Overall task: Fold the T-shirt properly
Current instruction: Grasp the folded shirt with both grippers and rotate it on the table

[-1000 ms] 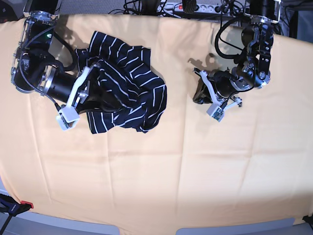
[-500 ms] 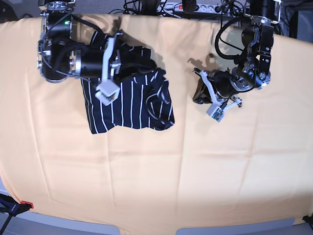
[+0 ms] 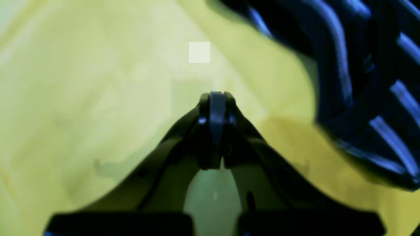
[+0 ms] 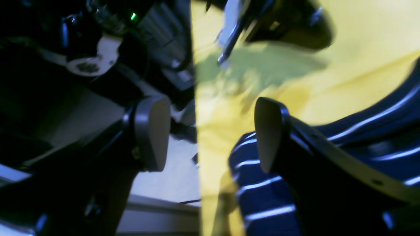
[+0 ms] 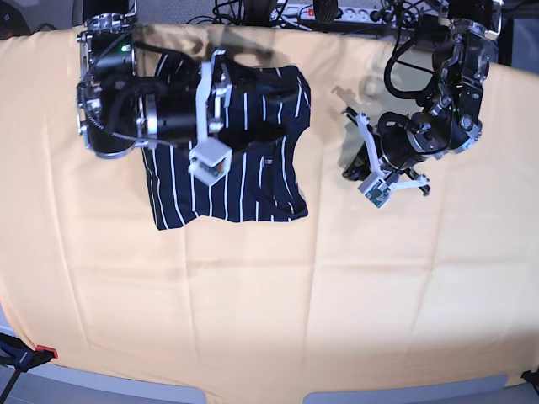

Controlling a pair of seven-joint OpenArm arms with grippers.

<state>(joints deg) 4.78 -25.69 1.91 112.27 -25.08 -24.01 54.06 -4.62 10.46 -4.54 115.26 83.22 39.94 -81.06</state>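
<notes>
The T-shirt [image 5: 232, 168], dark navy with thin white stripes, lies spread on the left back part of the orange table cloth [image 5: 295, 295]. My right gripper [image 5: 248, 84] hovers over its back part, near the table's rear edge. In the right wrist view this gripper [image 4: 211, 134] is open with nothing between its pads [image 4: 154, 131], and the T-shirt [image 4: 361, 131] lies below its right finger. My left gripper [image 5: 354, 164] is to the right of the shirt, apart from it. In the left wrist view it [image 3: 216, 98] is shut and empty above the cloth, with the T-shirt [image 3: 361, 82] at the right.
A power strip with cables [image 5: 328, 13] runs behind the table's rear edge. A red-tipped clamp [image 5: 38, 352] holds the cloth at the front left corner. The cloth's front edge [image 5: 253, 391] is near the bottom of the base view.
My right gripper has opened and let go of the T-shirt, which now lies flatter and reaches further back. My left arm has shifted slightly to the right.
</notes>
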